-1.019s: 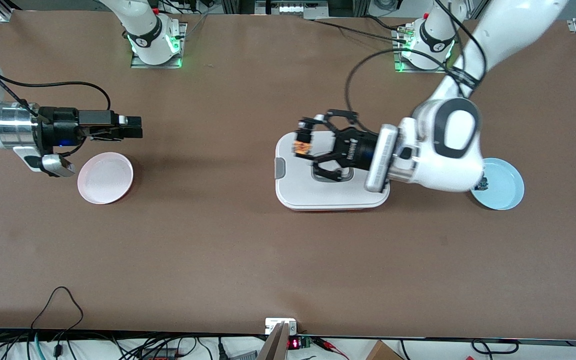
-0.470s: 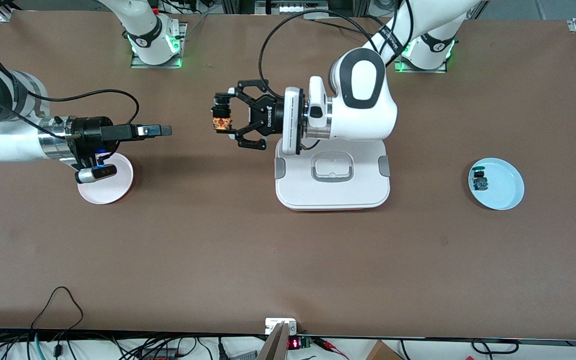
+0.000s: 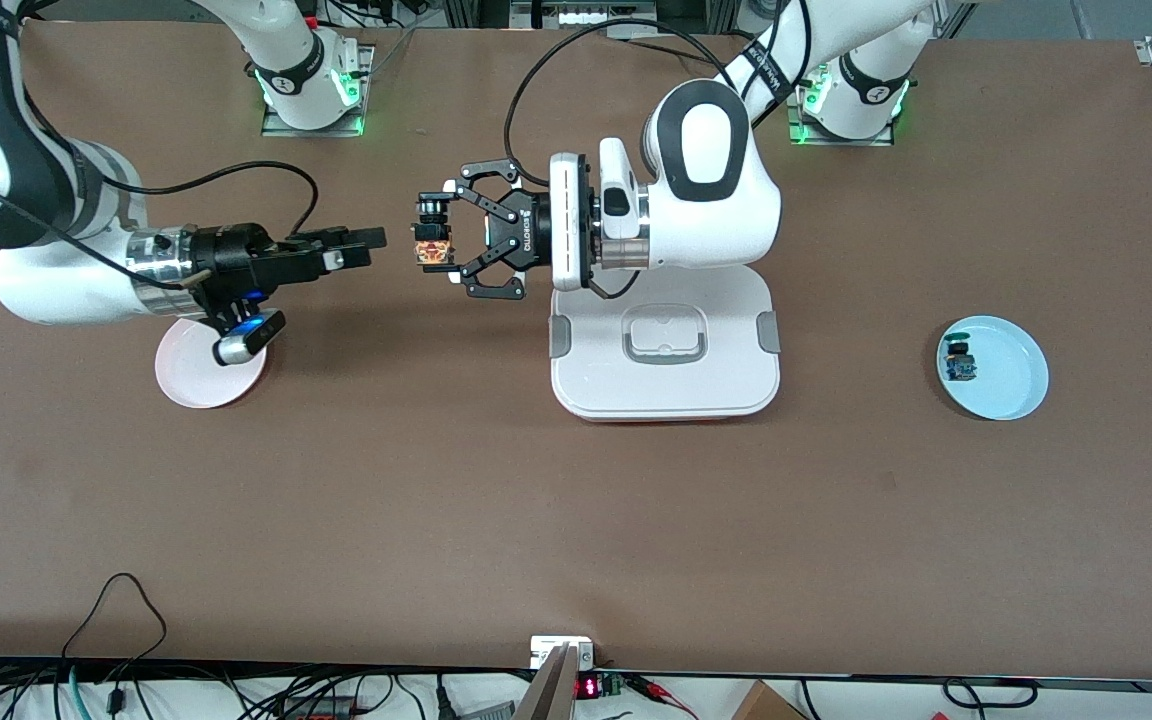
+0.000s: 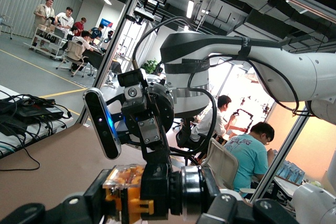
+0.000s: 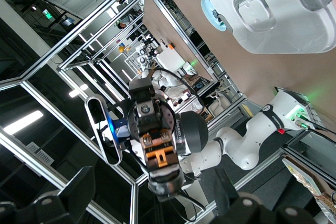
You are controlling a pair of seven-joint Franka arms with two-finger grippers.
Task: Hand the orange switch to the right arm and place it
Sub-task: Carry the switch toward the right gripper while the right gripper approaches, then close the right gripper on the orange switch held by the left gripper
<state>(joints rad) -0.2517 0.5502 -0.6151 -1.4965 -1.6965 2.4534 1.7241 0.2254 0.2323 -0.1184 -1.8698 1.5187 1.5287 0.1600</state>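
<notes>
I see the orange switch [image 3: 433, 246] clamped in my left gripper [image 3: 439, 243], up over bare table beside the white lidded box [image 3: 664, 385]. My right gripper [image 3: 368, 241] faces it just apart, fingers spread, holding nothing, above the empty pink plate [image 3: 198, 379]. The blue plate [image 3: 1011, 375] holds a small blue switch [image 3: 959, 362].

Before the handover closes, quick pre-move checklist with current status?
1. Left gripper shut on the orange switch: ok.
2. Right gripper faces the switch, with a gap between them: ok.
3. Right gripper fingers open enough to take it: ok.
4. Switch held in the air, clear of the white case: ok.
5. Pink plate below the right arm, free for placing: ok.
6. Other switch stays on the blue plate: ok.
</notes>
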